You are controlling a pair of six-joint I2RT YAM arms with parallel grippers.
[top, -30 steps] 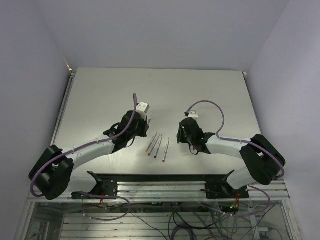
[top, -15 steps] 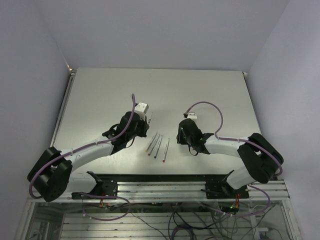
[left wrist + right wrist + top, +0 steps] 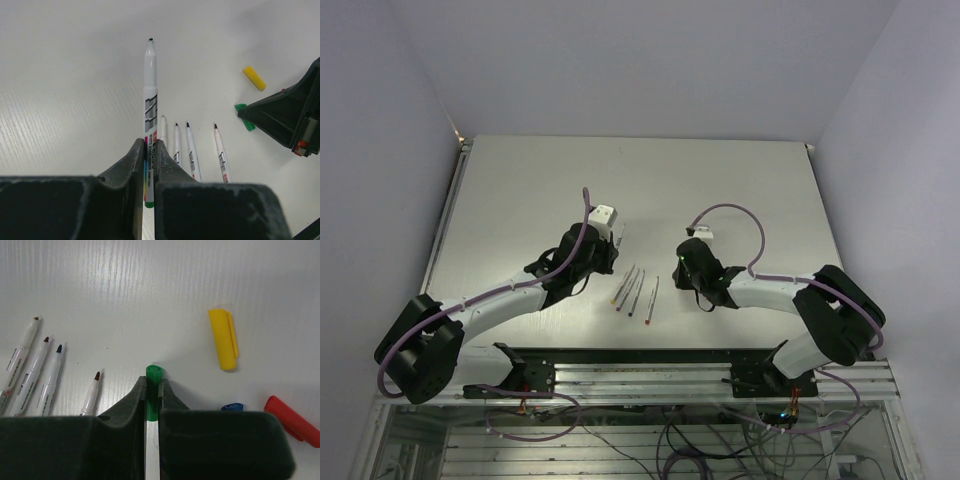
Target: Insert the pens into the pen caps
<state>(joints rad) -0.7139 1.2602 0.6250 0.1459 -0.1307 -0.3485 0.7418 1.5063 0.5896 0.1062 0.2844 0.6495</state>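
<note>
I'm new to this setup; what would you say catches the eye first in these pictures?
The left gripper is clamped on a pen that points out over the table, while the right gripper is shut on the green cap. Four more uncapped pens lie side by side between the two grippers, and a yellow cap and a red cap lie loose near the right gripper.

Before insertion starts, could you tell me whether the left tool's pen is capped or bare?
Bare: the pen shows its dark tip exposed, and the green cap is in the right tool.
</note>
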